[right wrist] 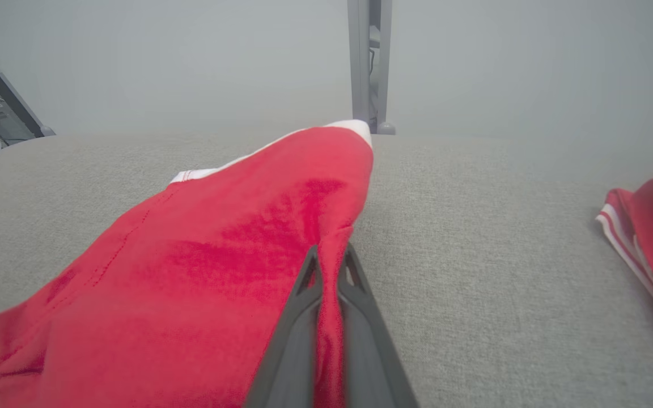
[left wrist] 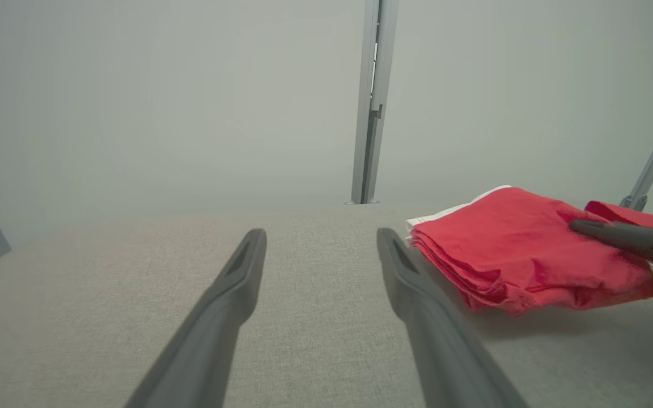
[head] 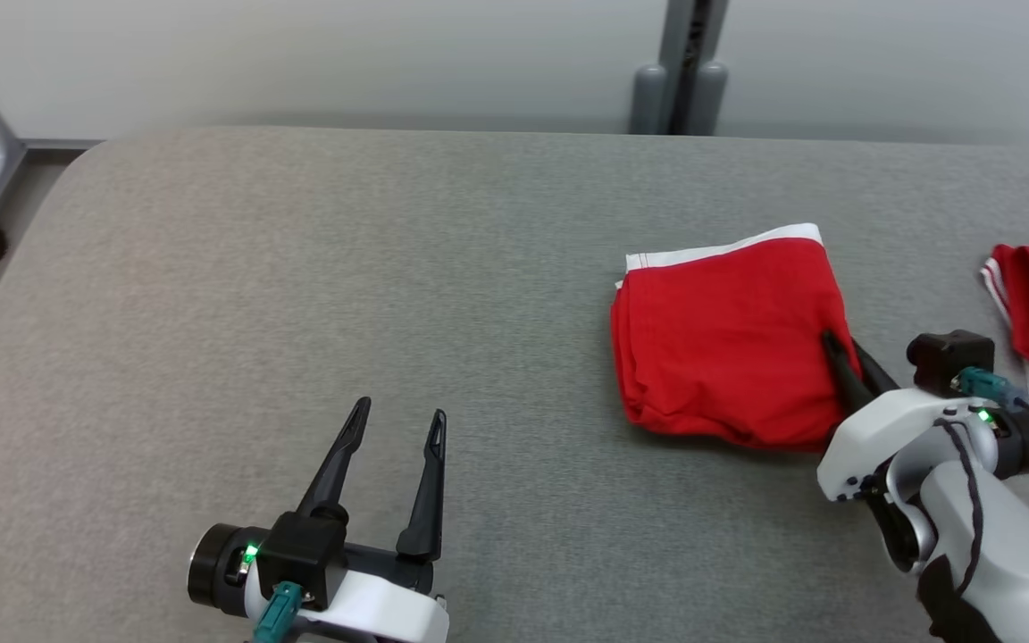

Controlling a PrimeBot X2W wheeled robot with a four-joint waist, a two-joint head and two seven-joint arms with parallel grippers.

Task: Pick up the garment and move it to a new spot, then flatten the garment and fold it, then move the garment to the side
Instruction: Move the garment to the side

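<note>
Your right gripper (head: 840,344) is pinched shut on the near right edge of the folded red garment (head: 720,339), right of centre on the table (head: 300,268); left gripper (head: 400,411) open, well left of it.

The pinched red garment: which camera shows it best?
Head view: the whole red garment is in frame, white band included. Left wrist view shows it side-on; right wrist view crops it, right gripper pinching its edge.
</note>
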